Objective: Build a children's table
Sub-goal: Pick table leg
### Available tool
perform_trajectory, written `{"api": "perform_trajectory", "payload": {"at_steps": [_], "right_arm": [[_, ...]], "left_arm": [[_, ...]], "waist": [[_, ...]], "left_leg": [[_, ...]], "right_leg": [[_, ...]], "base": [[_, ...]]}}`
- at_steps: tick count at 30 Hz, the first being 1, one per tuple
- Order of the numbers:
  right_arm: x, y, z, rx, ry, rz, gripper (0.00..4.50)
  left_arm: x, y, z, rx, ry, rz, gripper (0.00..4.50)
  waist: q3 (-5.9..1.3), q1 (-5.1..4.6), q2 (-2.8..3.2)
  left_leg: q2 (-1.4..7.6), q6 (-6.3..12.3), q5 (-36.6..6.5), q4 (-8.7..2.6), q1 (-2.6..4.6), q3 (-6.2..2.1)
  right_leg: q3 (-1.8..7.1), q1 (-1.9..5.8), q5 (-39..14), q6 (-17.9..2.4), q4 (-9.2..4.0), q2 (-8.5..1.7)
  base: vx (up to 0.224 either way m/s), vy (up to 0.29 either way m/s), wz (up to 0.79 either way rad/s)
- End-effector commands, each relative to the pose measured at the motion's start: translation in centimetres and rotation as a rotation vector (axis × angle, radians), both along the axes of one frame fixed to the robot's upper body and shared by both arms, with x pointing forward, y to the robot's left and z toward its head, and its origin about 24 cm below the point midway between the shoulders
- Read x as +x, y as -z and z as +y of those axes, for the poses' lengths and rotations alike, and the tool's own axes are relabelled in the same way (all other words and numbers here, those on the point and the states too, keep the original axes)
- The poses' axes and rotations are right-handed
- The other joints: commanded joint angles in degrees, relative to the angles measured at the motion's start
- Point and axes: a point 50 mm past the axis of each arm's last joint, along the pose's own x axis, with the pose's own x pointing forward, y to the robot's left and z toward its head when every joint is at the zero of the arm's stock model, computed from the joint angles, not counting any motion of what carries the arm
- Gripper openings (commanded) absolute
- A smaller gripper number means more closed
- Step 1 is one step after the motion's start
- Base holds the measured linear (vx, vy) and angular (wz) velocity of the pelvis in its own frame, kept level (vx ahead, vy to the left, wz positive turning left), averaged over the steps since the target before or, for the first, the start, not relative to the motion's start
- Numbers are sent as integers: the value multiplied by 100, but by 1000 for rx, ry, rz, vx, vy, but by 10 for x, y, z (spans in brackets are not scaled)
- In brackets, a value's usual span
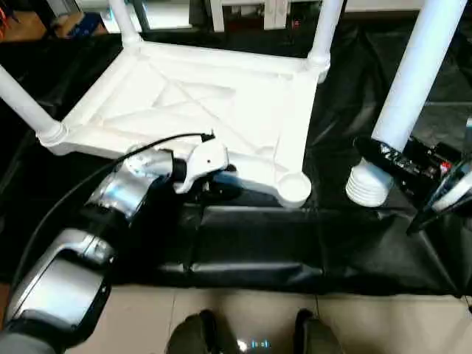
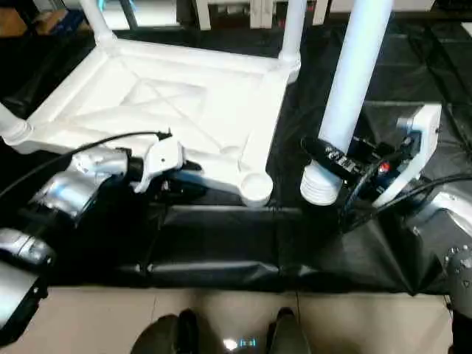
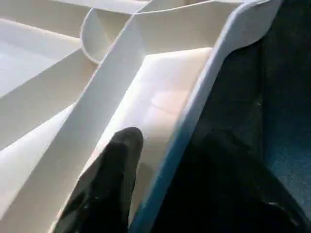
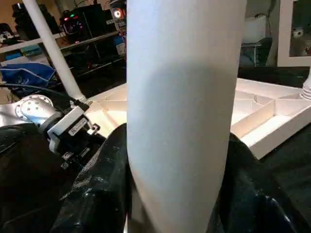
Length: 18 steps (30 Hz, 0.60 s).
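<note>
**A:** What is sitting closest to the camera?

**B:** The left wrist view is looking along one black finger point(image 3: 109, 179) of the left gripper point(image 1: 214, 188). That finger is lying inside the table top point(image 1: 199, 103), in the pocket between a rib and the near rim. The other finger is falling outside the rim, over the black cloth point(image 1: 251, 251), so the two fingers are straddling the rim. I cannot tell whether they are pressing on it.

**A:** And the right side?

**B:** The right gripper point(image 2: 346, 166) is clasping a white tube leg point(image 2: 354, 88) between its two black fingers point(image 4: 97, 194), which are pressing on both sides of the tube just above its ribbed lower end. The leg is standing nearly upright and leaning a little, with that ribbed end hanging just beside the near corner socket point(image 2: 256, 186), not in it.

**A:** Where is the table itself?

**B:** The top is lying upside down on the black cloth, with its X-shaped ribs facing up. Three more legs are rising from its other corner sockets: one at the far left corner point(image 1: 124, 22), one at the far right corner point(image 1: 324, 29) and one at the near left corner point(image 1: 22, 103). The near right socket is standing open.

**A:** Anything further out?

**B:** The silver left forearm point(image 1: 96, 221) is reaching in from the lower left, and pale floor point(image 1: 221, 310) is showing along the near edge of the cloth.
</note>
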Motion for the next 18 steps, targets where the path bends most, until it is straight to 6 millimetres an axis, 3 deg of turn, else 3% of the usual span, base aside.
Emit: {"api": "perform_trajectory", "payload": {"at_steps": [1,7,13,18], "right_arm": [[-4,-1,7,-13,-36,-20,186],[-5,3,18,-10,-56,-10,186],[-3,5,23,-9,-66,-4,186],[-4,7,26,-8,-66,-2,186]], "left_arm": [[-4,9,7,40,-22,29,217],[-14,14,11,59,-85,49,162],[-24,18,13,57,-174,86,136],[-38,23,15,85,-197,123,114]], "waist": [[-531,1,-135],[-507,-35,-130],[-483,-86,-130],[-439,-141,-148]], "left_leg": [[-20,685,-902,-379,227,6],[-10,597,-979,-409,226,-3],[-21,535,-1044,-430,204,-10],[-36,425,-1271,-474,183,-25]], "right_leg": [[-31,387,-1107,-1382,-266,49],[-29,366,-1278,-1264,-287,50],[-31,369,-1350,-1226,-302,50],[-33,384,-1854,-1002,-356,36]], "base": [[0,0,0],[0,0,0],[0,0,0],[0,0,0]]}}
